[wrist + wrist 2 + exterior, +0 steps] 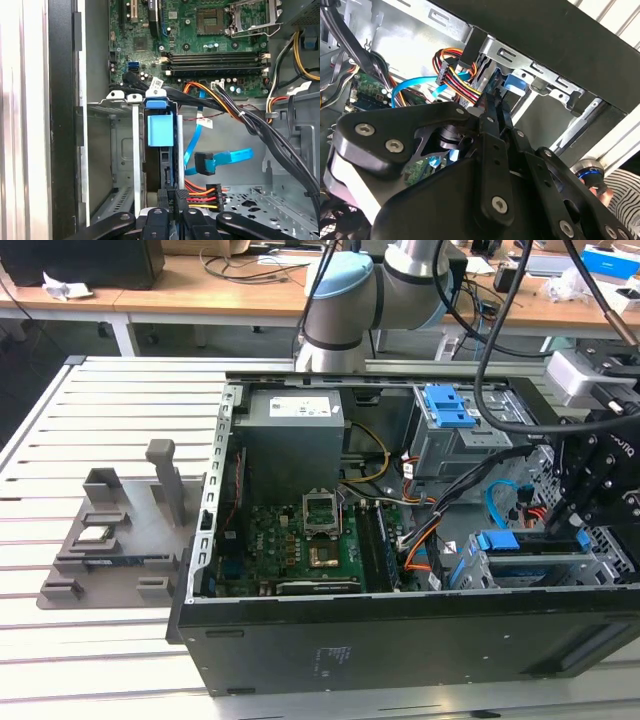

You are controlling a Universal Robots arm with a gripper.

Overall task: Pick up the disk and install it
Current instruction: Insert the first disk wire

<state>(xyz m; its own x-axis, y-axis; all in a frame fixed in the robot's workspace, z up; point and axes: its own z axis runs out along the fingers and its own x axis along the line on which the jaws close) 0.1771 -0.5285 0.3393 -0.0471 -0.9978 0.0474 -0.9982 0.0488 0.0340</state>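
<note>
The disk [522, 548] stands on edge in the metal drive bay [560, 570] at the front corner of the open computer case, on the exterior view's right. Its blue plastic bracket [160, 130] shows between the bay's walls in the first wrist view, and as a blue tab [513, 83] in the second. My gripper [578, 530] hangs right over the bay. Its black fingers [165, 196] are pressed together on the disk's thin rear edge, and my gripper [495, 107] is shut on the disk in both wrist views.
A bundle of black, orange, red and yellow cables [215, 192] and a blue flat cable [220, 160] run beside the bay. A grey cage with a blue latch [455, 412], the big grey box [295, 435] and the motherboard [300, 540] fill the case. A grey fixture [120, 530] sits on the slatted table.
</note>
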